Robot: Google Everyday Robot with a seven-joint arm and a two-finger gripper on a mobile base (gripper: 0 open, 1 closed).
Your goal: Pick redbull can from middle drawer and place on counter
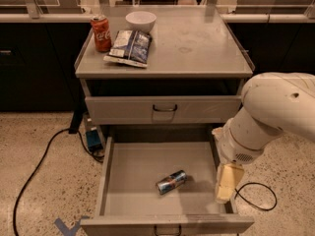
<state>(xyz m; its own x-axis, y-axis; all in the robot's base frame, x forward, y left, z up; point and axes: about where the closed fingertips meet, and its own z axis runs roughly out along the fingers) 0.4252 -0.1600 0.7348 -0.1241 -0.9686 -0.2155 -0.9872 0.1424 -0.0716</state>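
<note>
The redbull can [171, 181] lies on its side on the floor of the open middle drawer [138, 163], near the front centre. My gripper [225, 185] hangs at the end of the white arm over the drawer's right wall, pointing down, about a can's length to the right of the can and apart from it. The counter [197, 43] is the grey top of the cart, above.
On the counter's back left stand a red cola can [101, 32], a white bowl [141, 20] and a chip bag [130, 47]. The upper drawer front [165, 109] is closed. A black cable [34, 171] and blue floor tape [66, 226] lie left of the cart.
</note>
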